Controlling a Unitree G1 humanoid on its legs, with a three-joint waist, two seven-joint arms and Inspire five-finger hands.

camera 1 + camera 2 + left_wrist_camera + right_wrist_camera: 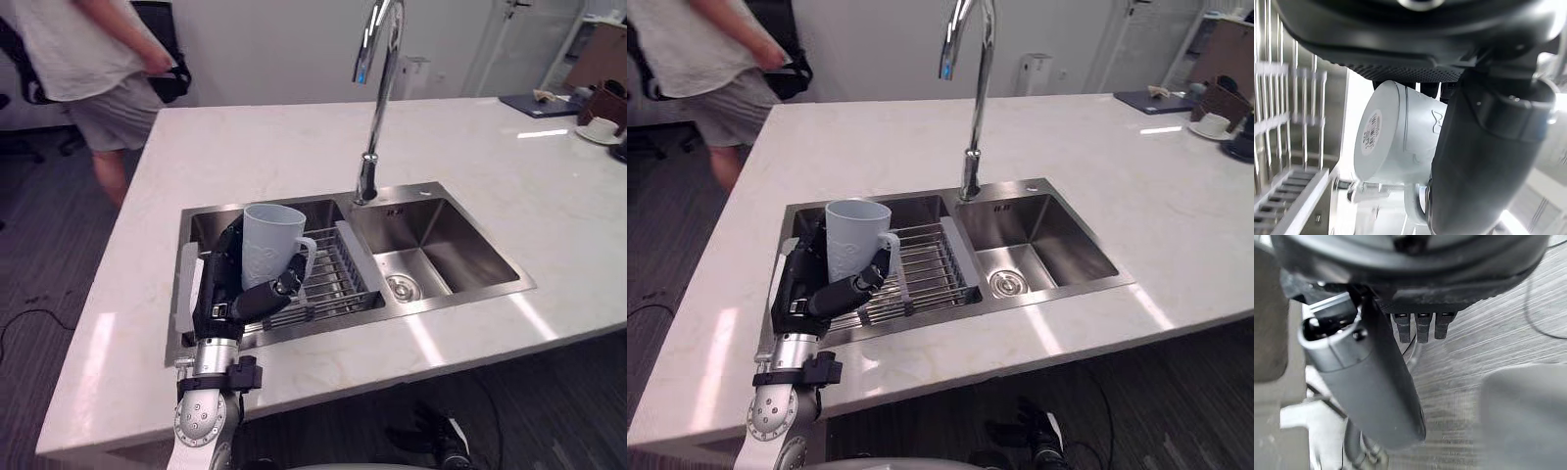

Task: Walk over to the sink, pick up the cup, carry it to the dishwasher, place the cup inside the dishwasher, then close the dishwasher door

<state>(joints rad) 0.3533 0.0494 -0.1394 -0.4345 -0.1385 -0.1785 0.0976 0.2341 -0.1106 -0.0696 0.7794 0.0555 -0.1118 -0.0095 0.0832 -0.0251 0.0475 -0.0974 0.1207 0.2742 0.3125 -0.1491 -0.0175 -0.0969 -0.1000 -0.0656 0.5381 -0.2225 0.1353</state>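
Clearly the left hand (233,284) is clamped around the cup (272,240), keeping it upright over the rack (338,279) in the sink's (460,245) left basin, ready for carrying. The right hand (1371,391) hangs over the floor (1498,333), and it is open and empty.

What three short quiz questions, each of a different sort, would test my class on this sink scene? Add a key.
1. True or false: the cup lies tipped over in the right basin of the sink.
2. The left hand is: A) shut round the cup B) open and empty C) flat on the cup's rim.
3. Fill in: below the cup, the left basin holds a wire ____.
Key: 1 false, it is held upright over the left basin; 2 A; 3 rack.
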